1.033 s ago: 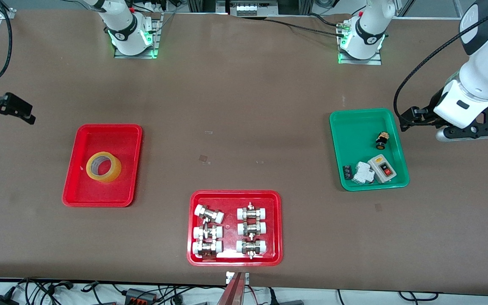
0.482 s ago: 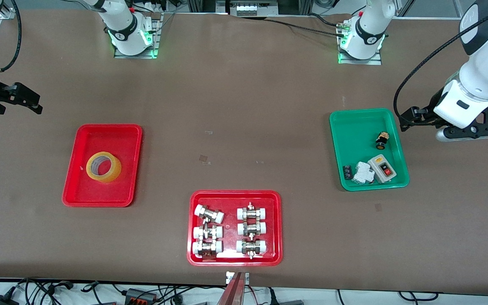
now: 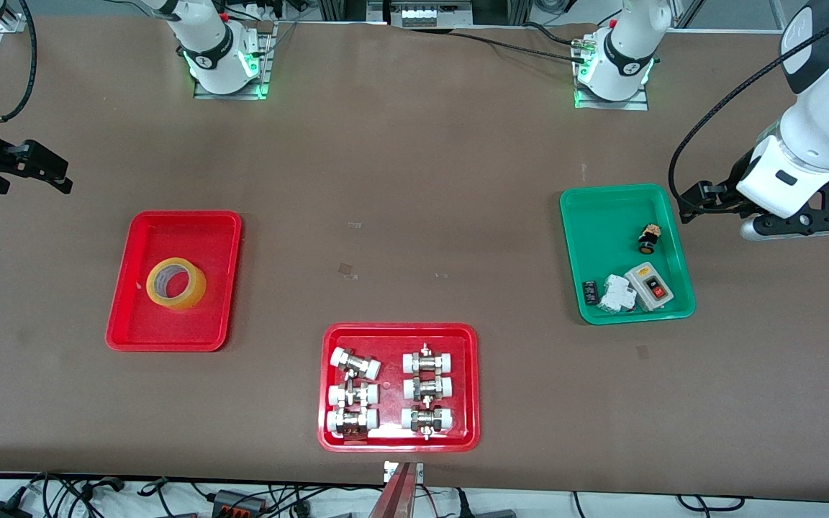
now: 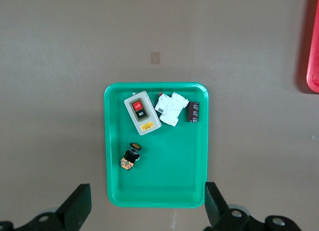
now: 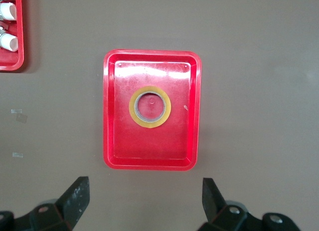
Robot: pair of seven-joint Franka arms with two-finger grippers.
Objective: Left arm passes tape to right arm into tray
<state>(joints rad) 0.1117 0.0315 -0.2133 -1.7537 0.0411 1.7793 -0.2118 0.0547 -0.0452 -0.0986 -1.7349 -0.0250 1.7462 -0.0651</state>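
Observation:
The yellow tape (image 3: 175, 283) lies flat in the plain red tray (image 3: 186, 234) toward the right arm's end of the table. In the right wrist view the tape (image 5: 149, 106) sits mid-tray (image 5: 149, 141). My right gripper (image 3: 58, 177) is open and empty, up over bare table beside the tray at that end; its jaws (image 5: 144, 201) stand wide apart. My left gripper (image 3: 686, 205) is open and empty, up over the edge of the green tray (image 3: 601, 223); the wrist view shows it (image 4: 148, 206) with the jaws wide.
The green tray (image 4: 169, 176) holds a grey switch box (image 3: 650, 286), a white part (image 3: 617, 293), a black block (image 3: 590, 291) and a small round button (image 3: 649, 238). A red tray (image 3: 399, 329) with several white-capped metal fittings lies nearest the front camera.
My right gripper has moved a little toward the robots' bases, away from the red tray, and then held still. The left arm and the tape have not moved.

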